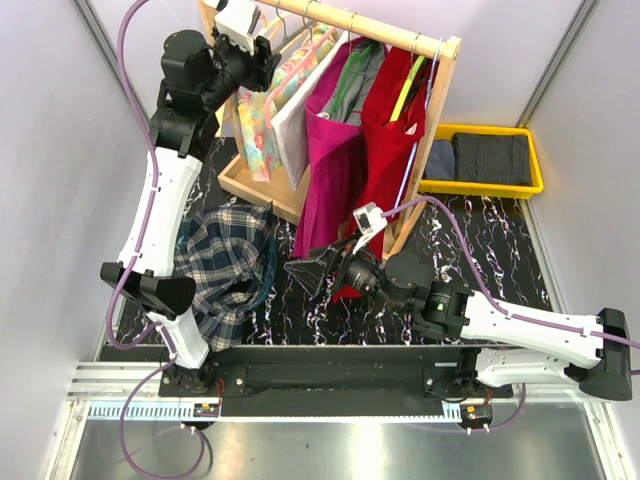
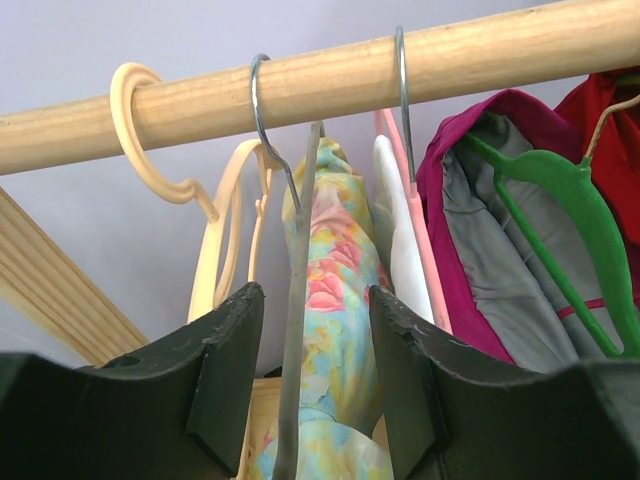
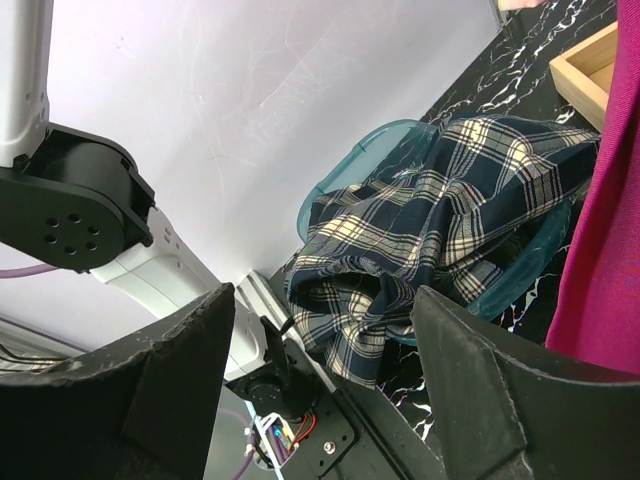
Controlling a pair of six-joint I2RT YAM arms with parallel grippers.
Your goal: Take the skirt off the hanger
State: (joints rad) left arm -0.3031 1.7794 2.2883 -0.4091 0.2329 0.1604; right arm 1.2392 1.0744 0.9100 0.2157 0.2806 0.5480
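Note:
The skirt [image 1: 258,125], a pastel floral cloth, hangs on a grey wire hanger [image 2: 298,250] at the left end of the wooden rod [image 2: 330,75]. My left gripper [image 1: 262,55] is raised to the rod. In its wrist view the left gripper [image 2: 315,295] stands open, with the hanger's neck and the top of the skirt [image 2: 335,270] between the jaws and a gap on both sides. My right gripper [image 1: 312,272] hovers high over the table in front of the rack. Seen from the wrist, the right gripper [image 3: 325,300] is open and holds nothing.
A plaid garment [image 1: 225,255] lies in a teal tub [image 3: 350,165] at the front left. Magenta [image 1: 330,150] and red [image 1: 390,130] garments hang further right. A cream hanger [image 2: 150,170], pink hanger [image 2: 415,220] and green hanger [image 2: 580,210] share the rod. A yellow bin [image 1: 480,187] sits back right.

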